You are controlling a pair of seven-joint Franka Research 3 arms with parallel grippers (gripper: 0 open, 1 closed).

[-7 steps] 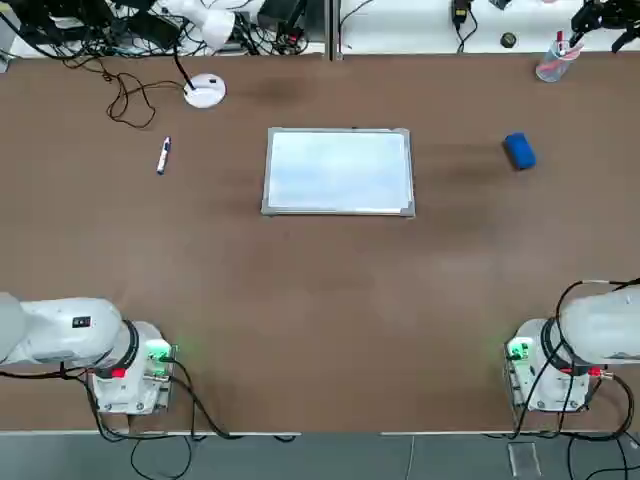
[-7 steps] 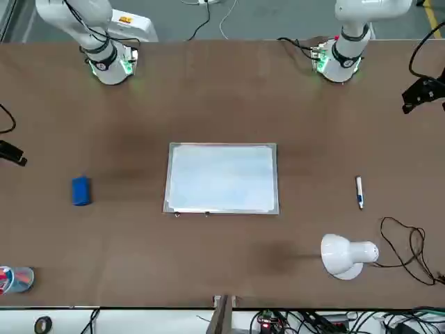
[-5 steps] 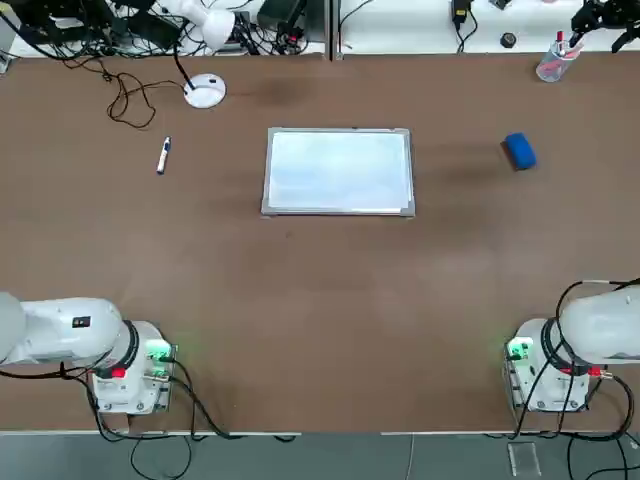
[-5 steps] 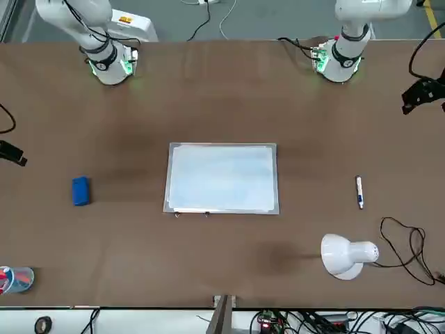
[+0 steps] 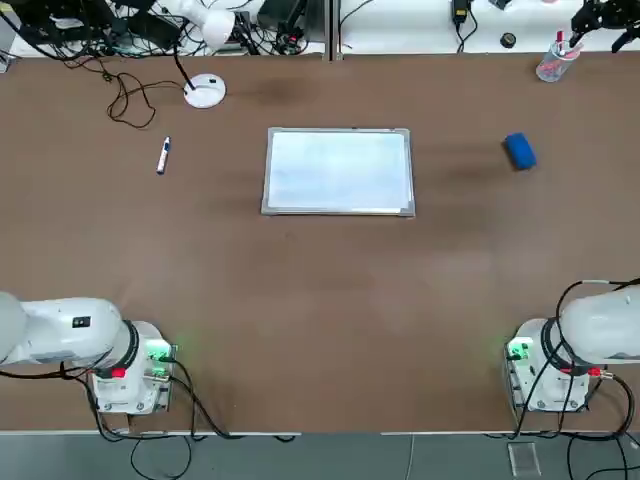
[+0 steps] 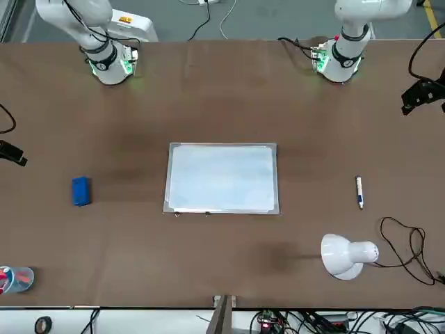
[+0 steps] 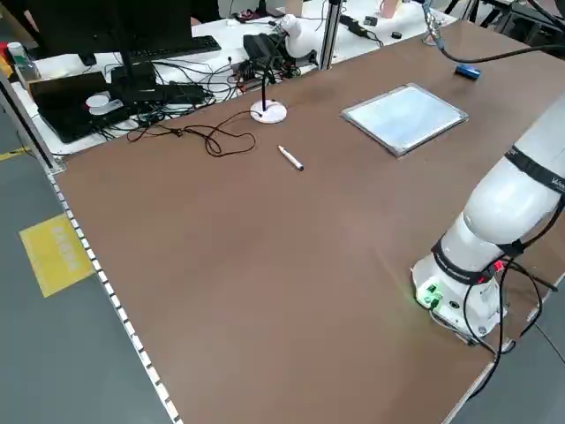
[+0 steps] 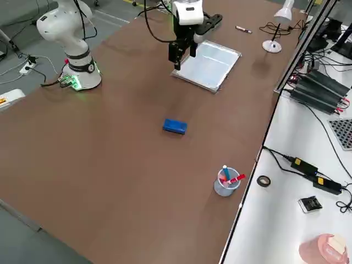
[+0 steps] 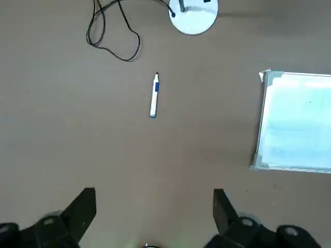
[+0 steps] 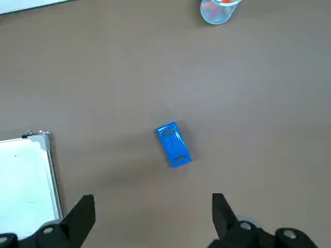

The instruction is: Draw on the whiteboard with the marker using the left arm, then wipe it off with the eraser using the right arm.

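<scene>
No visible change anywhere

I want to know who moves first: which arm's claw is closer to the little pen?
The left claw: it hovers near the marker. The right claw hangs over beyond the whiteboard.

left arm: white rounded shell, black band, green-lit base, red spot, black cables | right arm: same white shell, black band, green glow, red spot, looping black cables | left gripper and right gripper: black angular fingers, round silver-grey screws
</scene>
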